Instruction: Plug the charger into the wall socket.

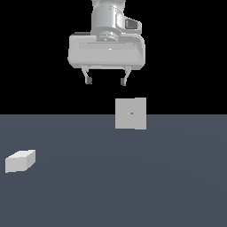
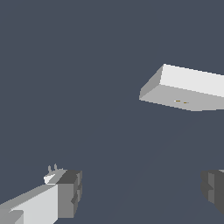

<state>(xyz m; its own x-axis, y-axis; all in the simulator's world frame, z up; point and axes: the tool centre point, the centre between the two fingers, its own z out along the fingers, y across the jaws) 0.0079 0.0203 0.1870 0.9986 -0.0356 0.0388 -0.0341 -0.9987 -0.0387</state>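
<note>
The charger [image 1: 20, 161], a small white block, lies on the grey floor at the exterior view's left, far from the arm. The wall socket [image 1: 131, 113], a light-grey upright plate with a tiny yellowish dot at its centre, stands further back, right of centre. My gripper [image 1: 106, 81] hangs high above the floor, open and empty, up and slightly left of the socket. In the wrist view the socket [image 2: 188, 87] shows as a pale slab beyond the open gripper [image 2: 140, 192]. Behind one finger [image 2: 68, 194] peeks a small white bit with thin prongs [image 2: 52, 175], probably the charger.
A flat dark grey floor [image 1: 133, 186] fills the lower half of the exterior view, under a black background. Nothing else stands on it.
</note>
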